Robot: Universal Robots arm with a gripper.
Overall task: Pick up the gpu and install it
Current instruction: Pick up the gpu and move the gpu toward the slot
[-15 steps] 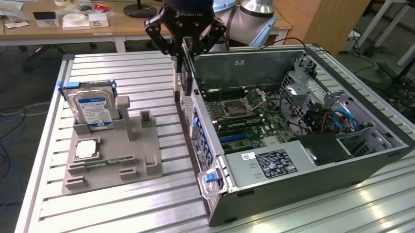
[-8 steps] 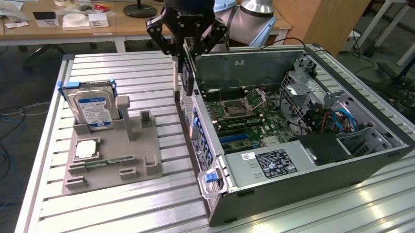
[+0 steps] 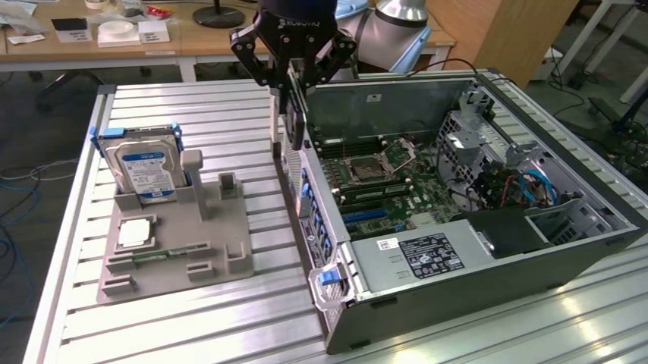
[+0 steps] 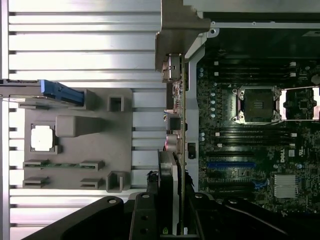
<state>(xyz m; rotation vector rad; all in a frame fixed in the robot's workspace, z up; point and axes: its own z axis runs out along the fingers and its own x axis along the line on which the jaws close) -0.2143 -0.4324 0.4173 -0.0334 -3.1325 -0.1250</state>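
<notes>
My gripper (image 3: 294, 80) is shut on the gpu (image 3: 296, 121), a thin dark card that hangs on edge below the fingers. It hovers over the left wall of the open computer case (image 3: 456, 292), at the edge of the motherboard (image 3: 390, 171). In the wrist view the gpu (image 4: 176, 120) is seen edge-on with its metal bracket and ports, running from my gripper (image 4: 172, 212) along the case wall. The blue expansion slot (image 4: 231, 164) lies on the board beside it, also seen as the blue expansion slot (image 3: 365, 214) in the exterior view.
A grey parts fixture (image 3: 238, 227) sits at the exterior view's left on the ribbed aluminium table (image 3: 202, 326). It holds an upright hard drive (image 3: 147, 171), a CPU (image 3: 135, 233) and a RAM stick (image 3: 162, 254). The power supply (image 3: 426, 254) fills the case's near end.
</notes>
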